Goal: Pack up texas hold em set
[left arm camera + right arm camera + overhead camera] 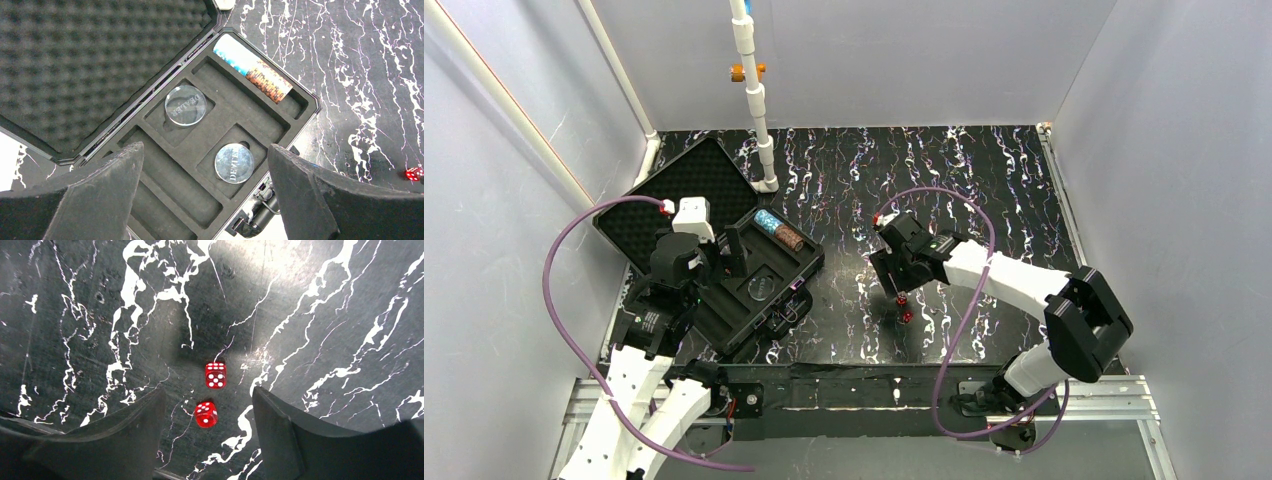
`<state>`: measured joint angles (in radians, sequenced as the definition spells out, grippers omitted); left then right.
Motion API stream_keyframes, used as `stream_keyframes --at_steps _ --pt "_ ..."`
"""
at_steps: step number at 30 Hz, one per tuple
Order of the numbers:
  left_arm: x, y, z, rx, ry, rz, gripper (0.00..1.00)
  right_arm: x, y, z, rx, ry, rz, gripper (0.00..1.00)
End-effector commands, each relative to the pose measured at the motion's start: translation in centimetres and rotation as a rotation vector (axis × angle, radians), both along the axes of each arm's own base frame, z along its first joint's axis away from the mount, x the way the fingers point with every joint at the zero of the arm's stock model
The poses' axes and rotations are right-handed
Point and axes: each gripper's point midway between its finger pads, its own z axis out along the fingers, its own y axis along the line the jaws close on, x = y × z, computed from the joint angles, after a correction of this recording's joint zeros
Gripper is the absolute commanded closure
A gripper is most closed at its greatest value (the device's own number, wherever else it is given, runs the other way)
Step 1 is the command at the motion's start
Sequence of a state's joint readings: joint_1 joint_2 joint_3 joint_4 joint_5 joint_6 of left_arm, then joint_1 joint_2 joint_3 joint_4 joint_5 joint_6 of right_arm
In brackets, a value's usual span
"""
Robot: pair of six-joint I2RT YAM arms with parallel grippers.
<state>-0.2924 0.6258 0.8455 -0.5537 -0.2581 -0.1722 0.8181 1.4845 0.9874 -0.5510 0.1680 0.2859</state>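
Observation:
The black case [796,272] lies open at the table's left, its foam-lined lid [679,195] laid back. A blue-white chip stack [232,51] and a brown one [270,82] fill one slot end to end. Two clear round discs [185,105] [234,163] sit in foam pockets. My left gripper [204,165] hangs open over the case [300,107], holding nothing. Two red dice [215,375] [206,414] rest on the dark marbled table. My right gripper [207,400] is open and low, with the nearer die between its fingers, untouched. The dice [904,307] lie right of the case.
A white jointed pole [754,90] stands at the back, near the lid's far corner. Grey walls close in the left, back and right sides. Purple cables loop over both arms. The case's front latch [255,215] overhangs its near edge.

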Motion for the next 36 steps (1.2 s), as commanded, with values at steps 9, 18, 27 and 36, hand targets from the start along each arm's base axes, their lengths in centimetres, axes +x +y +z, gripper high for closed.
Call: stream_keyframes --at_steps 9,18,27,36 --pt "-0.1 0.0 0.6 0.0 -0.01 -0.005 0.07 -1.1 -0.4 -3.3 -0.01 0.064 -0.014 0.38" --pt "-0.2 0.0 0.6 0.001 -0.01 -0.002 0.07 -0.7 -0.3 -4.3 -0.028 0.065 -0.015 0.46" --pt "-0.2 0.0 0.6 0.001 -0.009 -0.003 0.07 -0.5 -0.3 -4.8 -0.042 0.067 -0.015 0.58" --pt "-0.2 0.0 0.6 0.001 -0.009 -0.003 0.07 0.0 -0.1 -3.4 -0.04 0.046 -0.013 0.79"
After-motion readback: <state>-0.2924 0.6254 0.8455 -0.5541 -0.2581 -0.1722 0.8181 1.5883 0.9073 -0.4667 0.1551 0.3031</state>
